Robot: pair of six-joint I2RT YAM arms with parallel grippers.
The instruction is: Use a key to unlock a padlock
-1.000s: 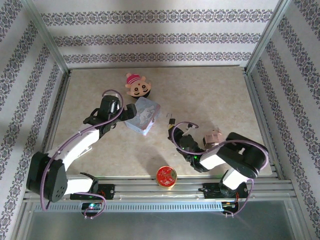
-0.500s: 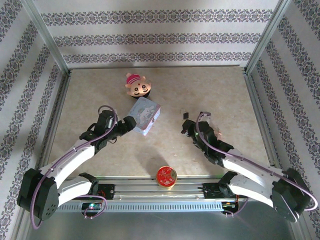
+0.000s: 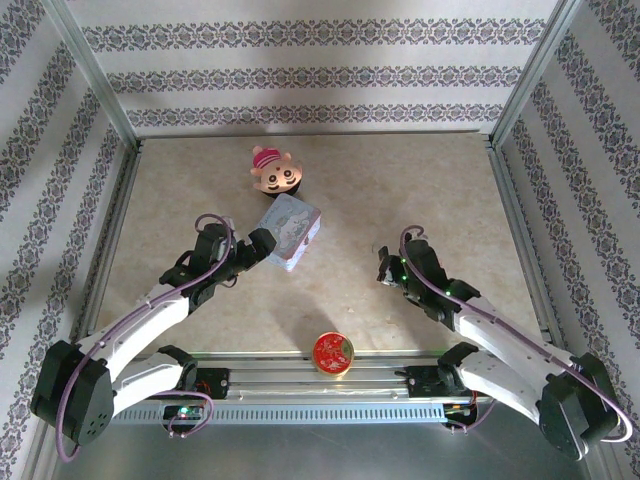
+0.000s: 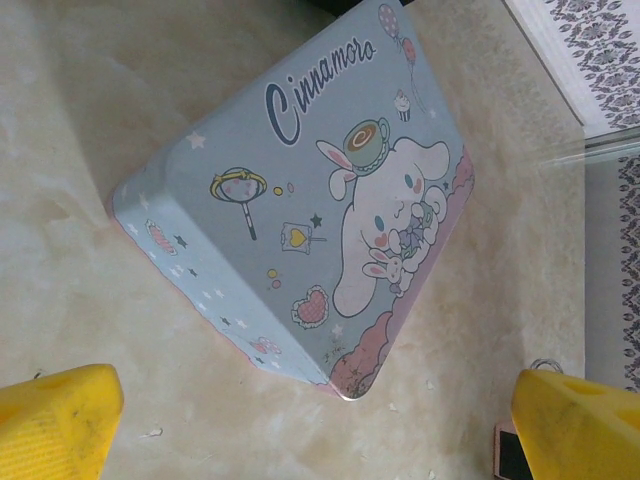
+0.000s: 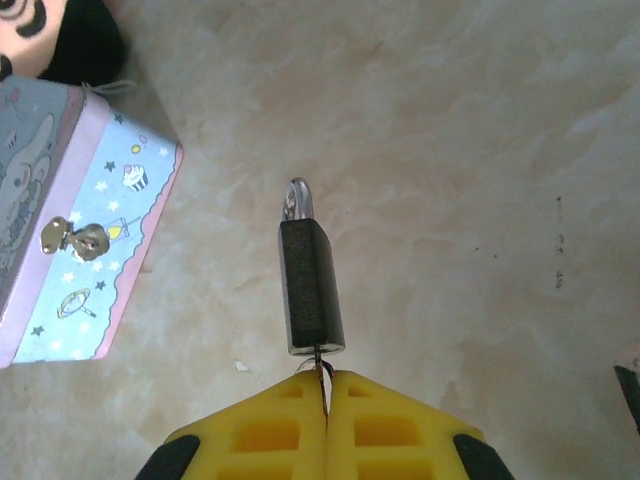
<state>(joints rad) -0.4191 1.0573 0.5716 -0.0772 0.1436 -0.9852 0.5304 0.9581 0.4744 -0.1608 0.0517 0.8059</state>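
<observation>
Since the earlier frame the right arm has moved to the right and still reaches out over the counter (image 3: 430, 190), while the left arm has drawn back so that its tip sits at the near-left edge of the pastel-blue cartoon tin (image 3: 288, 232) instead of over it. The counter is a beige, marbled surface set inside a metal frame (image 3: 95, 75), with walls (image 3: 320, 70) papered in bands of grey floral pattern. A plush toy (image 3: 275, 172) lies toward the far side, just beyond the tin, and a red round tin (image 3: 333, 352) sits at the near edge between the two arms. The left end effector (image 4: 315, 405) stands wide open with nothing between its yellow fingers (image 4: 55, 425); the tin lies just ahead of them, not touched. The right end effector (image 5: 325, 385) is pinched closed on the key (image 5: 320, 367), of which a thin sliver shows between the fingertips and the base of the padlock (image 5: 311, 290). The padlock, dark and blocky, points away from the fingers with its silvery shackle at the far end, right of the tin and apart from it; whether it rests on the counter I cannot tell.
</observation>
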